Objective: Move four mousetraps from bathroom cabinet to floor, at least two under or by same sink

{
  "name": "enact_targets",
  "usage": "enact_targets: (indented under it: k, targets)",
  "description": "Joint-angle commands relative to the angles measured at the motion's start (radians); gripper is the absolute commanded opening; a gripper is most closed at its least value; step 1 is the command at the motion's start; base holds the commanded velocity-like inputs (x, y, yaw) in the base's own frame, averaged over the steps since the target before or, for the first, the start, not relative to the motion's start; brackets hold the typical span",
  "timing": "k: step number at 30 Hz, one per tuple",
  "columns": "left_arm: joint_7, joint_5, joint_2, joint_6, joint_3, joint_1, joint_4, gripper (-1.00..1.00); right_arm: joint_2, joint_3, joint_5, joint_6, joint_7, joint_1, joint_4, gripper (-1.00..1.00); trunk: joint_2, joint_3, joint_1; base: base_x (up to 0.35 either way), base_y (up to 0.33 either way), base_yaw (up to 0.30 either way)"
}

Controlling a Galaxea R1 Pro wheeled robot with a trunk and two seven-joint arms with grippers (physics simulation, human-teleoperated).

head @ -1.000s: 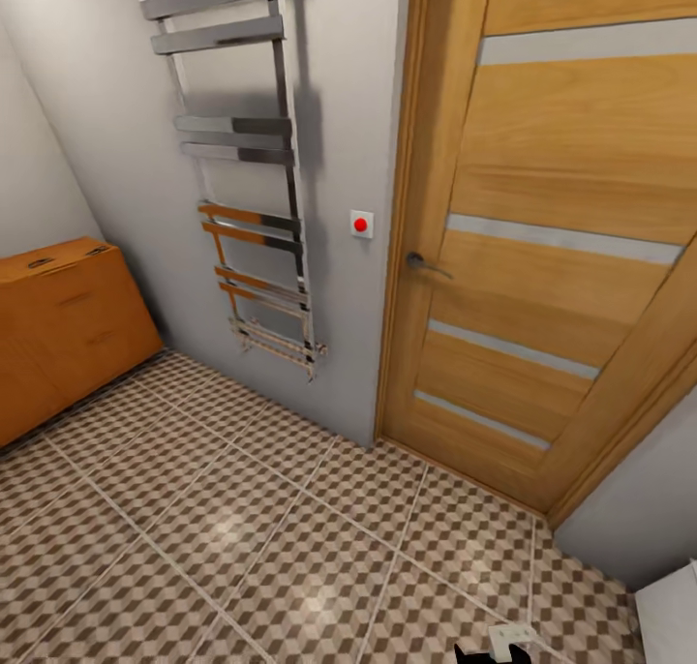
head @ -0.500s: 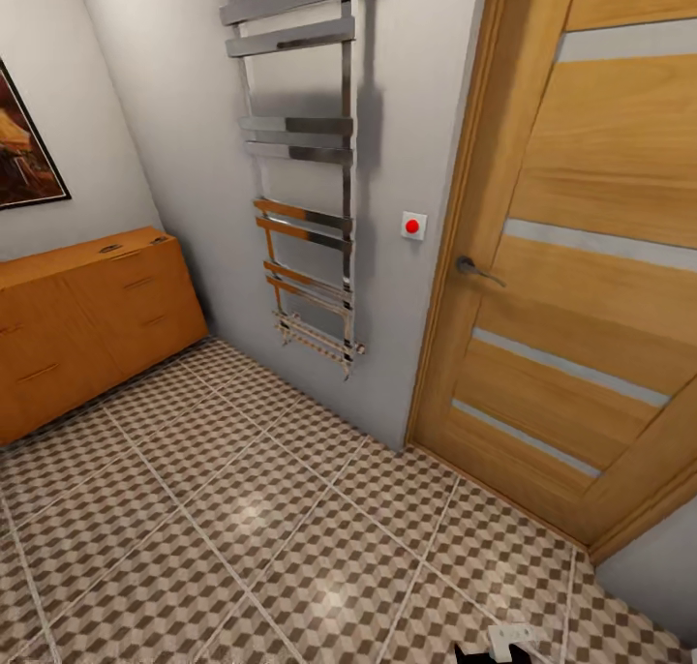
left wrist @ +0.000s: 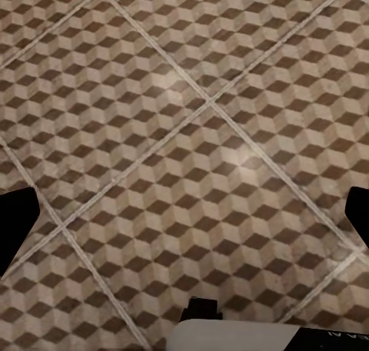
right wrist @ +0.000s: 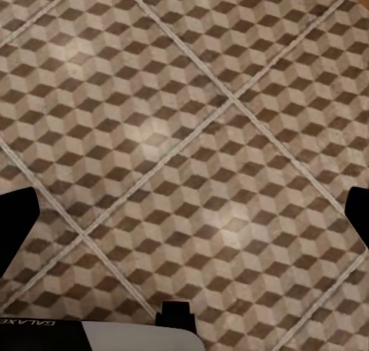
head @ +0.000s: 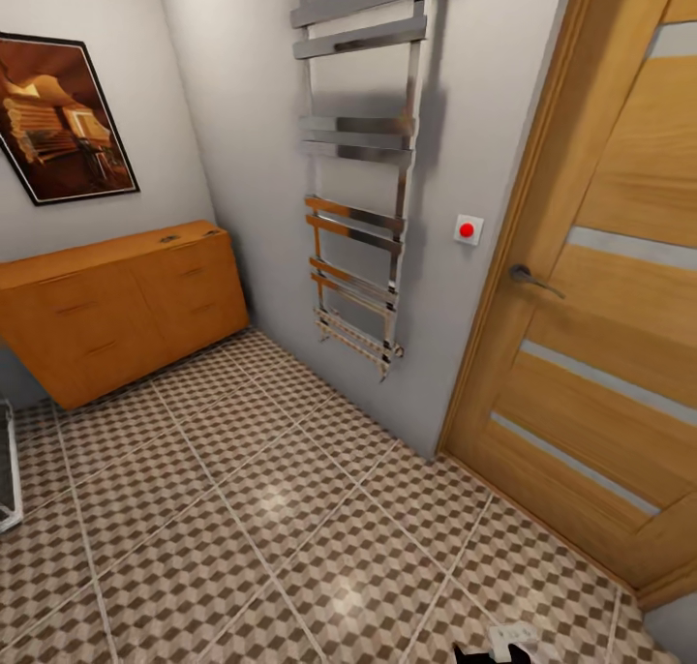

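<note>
The mousetraps, seemingly two dark specks on the cabinet top, look light, thin and snappy, best pinched by their flat edges; both jaws gape wide, empty, above the bathroom floor.

Spread right pincer above bathroom floor.

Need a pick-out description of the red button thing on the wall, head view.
Start at the big wooden door on the right. Just left of its frame, on the grey wall slightly above handle height, sits a small white square plate with a red round button. The chrome towel rail further left is tall and ladder-like; nothing else is red.
</note>
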Motion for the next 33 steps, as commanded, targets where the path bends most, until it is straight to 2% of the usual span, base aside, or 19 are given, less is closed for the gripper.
enact_targets:
  k: [1, 33]
  targets:
    - [0.002, 0.008, -0.001, -0.006, -0.009, -0.002, 0.005, 1.0, 0.0, 0.009, -0.01, -0.003, 0.001, -0.001, 0.001, 1.0, -0.002, -0.002, 0.0, 0.0, 0.0, 0.286]
    - [0.002, 0.008, -0.002, -0.006, -0.009, -0.002, 0.005, 1.0, 0.001, 0.009, -0.01, -0.003, 0.001, -0.001, 0.002, 1.0, -0.002, -0.002, 0.0, 0.0, 0.0, 0.286]
